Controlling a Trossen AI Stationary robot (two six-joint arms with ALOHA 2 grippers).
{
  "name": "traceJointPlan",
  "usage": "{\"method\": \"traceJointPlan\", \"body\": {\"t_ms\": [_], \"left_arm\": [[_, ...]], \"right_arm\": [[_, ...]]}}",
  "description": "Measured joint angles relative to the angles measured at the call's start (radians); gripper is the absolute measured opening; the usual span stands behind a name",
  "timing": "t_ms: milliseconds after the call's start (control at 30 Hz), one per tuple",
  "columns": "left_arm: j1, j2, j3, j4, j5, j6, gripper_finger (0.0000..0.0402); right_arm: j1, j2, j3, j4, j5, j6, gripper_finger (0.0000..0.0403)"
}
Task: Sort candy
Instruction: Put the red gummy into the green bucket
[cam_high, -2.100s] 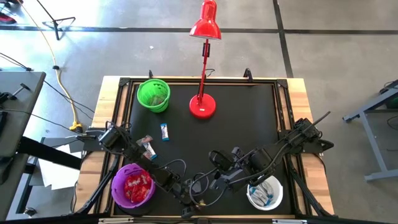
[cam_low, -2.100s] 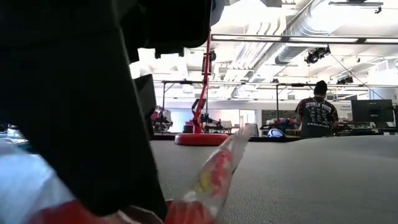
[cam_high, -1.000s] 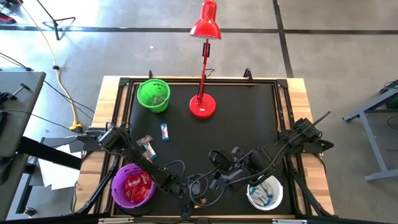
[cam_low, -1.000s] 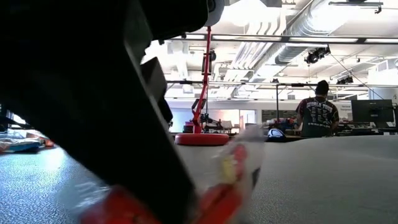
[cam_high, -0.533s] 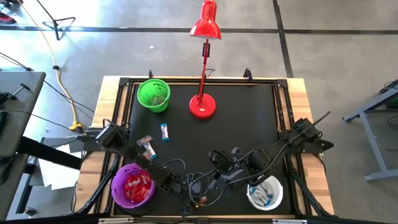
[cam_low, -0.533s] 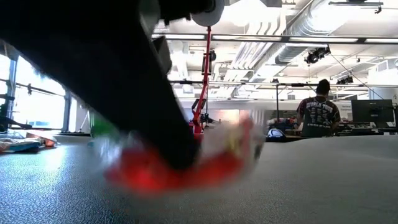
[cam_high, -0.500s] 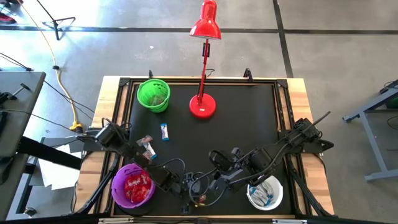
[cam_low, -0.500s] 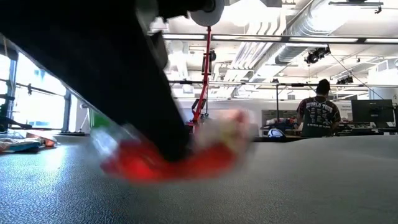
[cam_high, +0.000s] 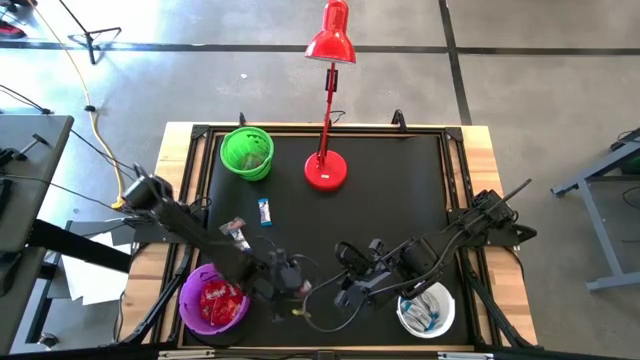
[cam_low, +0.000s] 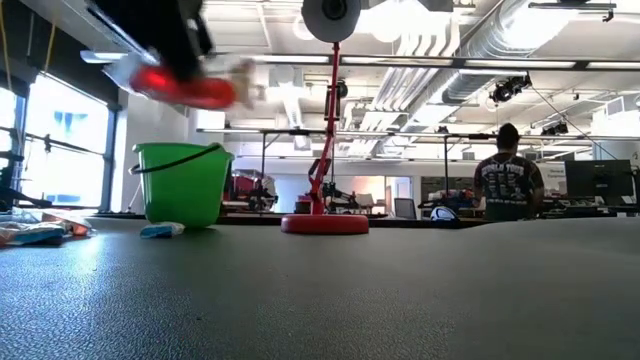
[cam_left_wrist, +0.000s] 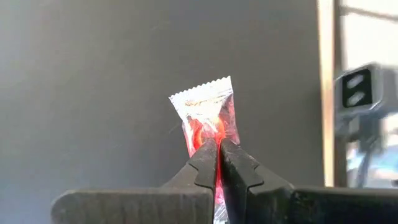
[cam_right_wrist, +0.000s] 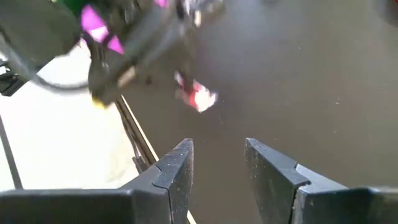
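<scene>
Left gripper (cam_left_wrist: 217, 149): my arm reaches across the front, fingers pinched together, raised off the table. Right gripper (cam_right_wrist: 217, 158): parked well above the table, fingers parted.

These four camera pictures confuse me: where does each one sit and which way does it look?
High view: overhead, straight down on the table; both arms show.
Low view: table-top height, level towards the red lamp and green bowl; the left arm shows at its top.
Left wrist view: past the left claw, shut on a red candy.
Right wrist view: past the open right claw.
Shared: the red candy also shows in the low view and the right wrist view.
</scene>
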Motion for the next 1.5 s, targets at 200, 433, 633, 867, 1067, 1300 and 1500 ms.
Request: {"method": "traceJointPlan", "body": {"t_ms": [200,433,633,867,1067,1300,1500], "left_arm": [[0.010,-0.186,-0.001,-0.264,-0.068,-0.032,0.0000],[0.014,-0.402,-0.001,-0.559,-0.150,-0.031,0.0000],[0.017,-0.528,-0.001,-0.708,-0.252,-0.023,0.0000],[0.080,-0.624,-0.072,-0.767,-0.378,0.007,0.0000],[0.231,-0.691,-0.120,-0.771,-0.393,0.136,0.0000],[0.491,-0.704,-0.123,-0.734,-0.383,0.378,0.0000],[0.755,-0.693,-0.122,-0.607,-0.231,0.598,0.0000]], "right_arm": [[0.000,0.000,0.000,0.013,0.000,0.000,0.0142],[0.000,0.000,0.000,0.040,-0.003,0.000,0.0142],[0.000,0.000,0.000,0.049,-0.005,0.000,0.0142],[0.000,0.000,0.000,0.056,-0.007,0.000,0.0142],[0.000,0.000,0.000,0.060,-0.007,0.000,0.0142],[0.000,0.000,0.000,0.063,-0.007,0.000,0.0142],[0.000,0.000,0.000,0.063,-0.007,0.000,0.0142]]}}
